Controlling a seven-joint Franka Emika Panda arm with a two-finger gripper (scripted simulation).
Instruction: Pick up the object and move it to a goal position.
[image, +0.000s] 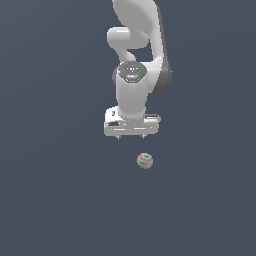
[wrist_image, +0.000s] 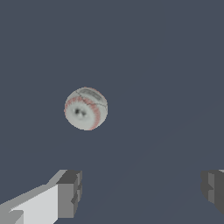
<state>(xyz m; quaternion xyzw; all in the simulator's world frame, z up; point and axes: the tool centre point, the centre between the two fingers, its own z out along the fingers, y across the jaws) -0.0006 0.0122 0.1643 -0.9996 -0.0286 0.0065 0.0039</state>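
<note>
The hand (wrist_image: 140, 192), held wide open and empty, is offset from the ball (wrist_image: 85, 108), which could be knocked rolling if lowered uncentred.

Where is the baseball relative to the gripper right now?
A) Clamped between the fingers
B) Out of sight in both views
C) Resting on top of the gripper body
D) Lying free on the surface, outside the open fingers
D: the baseball lies alone on the dark surface, clear of the gripper, whose fingers stand wide apart with nothing between them; the exterior view shows the same gap.
</note>
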